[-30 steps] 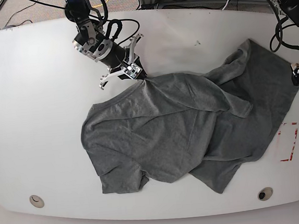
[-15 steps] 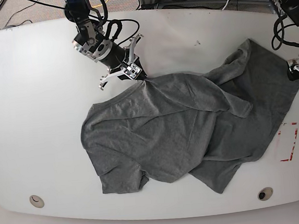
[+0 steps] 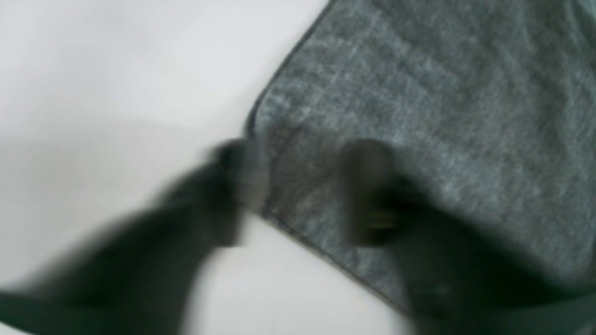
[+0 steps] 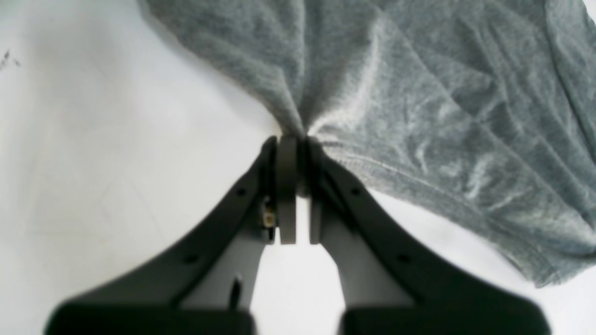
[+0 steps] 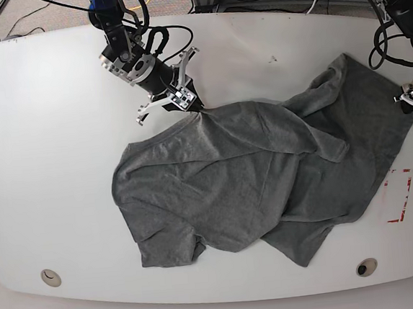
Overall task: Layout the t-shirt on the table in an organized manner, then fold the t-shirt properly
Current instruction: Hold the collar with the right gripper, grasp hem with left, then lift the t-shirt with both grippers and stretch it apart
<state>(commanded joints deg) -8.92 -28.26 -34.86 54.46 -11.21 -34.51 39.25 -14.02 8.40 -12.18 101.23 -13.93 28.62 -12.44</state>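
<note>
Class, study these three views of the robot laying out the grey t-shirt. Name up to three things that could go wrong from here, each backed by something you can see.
1. The right tool pinches only a small bunch of the t-shirt; pulling might slip it free.
2. The left tool is open astride a corner at the hem; the blurred view suggests motion, so it could miss the edge.
3. The shirt lies folded over itself; spreading may drag it toward the table edge.

T-shirt on table, rumpled, mid-right.
</note>
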